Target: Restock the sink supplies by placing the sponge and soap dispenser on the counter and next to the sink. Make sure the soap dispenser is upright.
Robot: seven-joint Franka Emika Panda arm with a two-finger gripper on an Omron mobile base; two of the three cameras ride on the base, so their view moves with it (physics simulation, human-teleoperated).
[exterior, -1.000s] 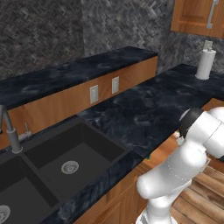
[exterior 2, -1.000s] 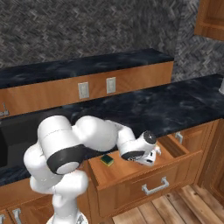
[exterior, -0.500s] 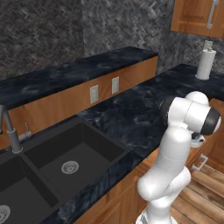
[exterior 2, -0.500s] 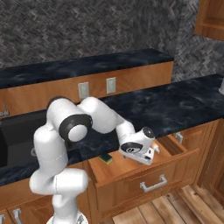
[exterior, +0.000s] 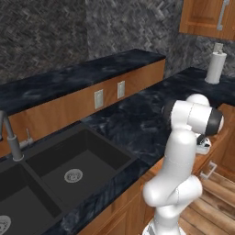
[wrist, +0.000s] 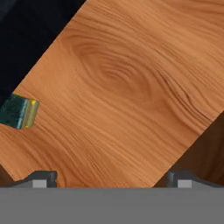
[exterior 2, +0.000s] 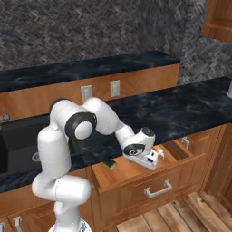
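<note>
Gripper (exterior 2: 153, 159) spread wide, empty, over the open drawer (exterior 2: 136, 170); sponge (exterior 2: 108, 164) still inside at its left, nothing restocked yet.

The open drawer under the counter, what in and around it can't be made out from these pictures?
- Soap dispenser: likely the small white-and-orange item just right of the gripper, but I cannot make it out clearly. In the right base view the arm and gripper cover the middle of the drawer.
- Sponge: partly tucked under the counter edge there; in the hand view it is cut off by the left edge.
- Drawer in the left base view: hidden behind the arm.
</note>
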